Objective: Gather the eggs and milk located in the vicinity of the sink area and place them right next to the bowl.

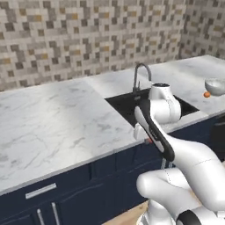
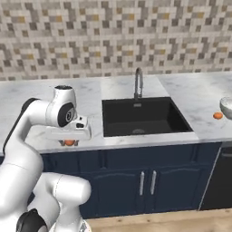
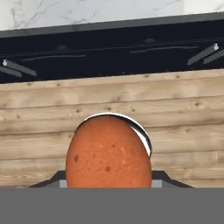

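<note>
My gripper (image 2: 69, 143) is shut on one orange-brown egg (image 3: 108, 153), held out past the counter's front edge, above the wooden floor and left of the sink. The held egg peeks out under the hand (image 1: 149, 140). A second egg (image 2: 218, 115) lies on the counter close beside the translucent bowl (image 2: 227, 107) at the far right, also seen as the egg (image 1: 206, 94) by the bowl (image 1: 215, 85). The black sink (image 2: 140, 117) with its gooseneck tap (image 2: 137, 84) sits between hand and bowl. The milk is out of view.
White marble counter (image 1: 57, 123) runs left of the sink (image 1: 127, 105), backed by a mosaic tile wall. Dark blue cabinet fronts (image 2: 145, 181) with handles stand below, over a wooden floor (image 3: 113, 96). My own arm's elbow crosses in front of the sink (image 1: 158, 132).
</note>
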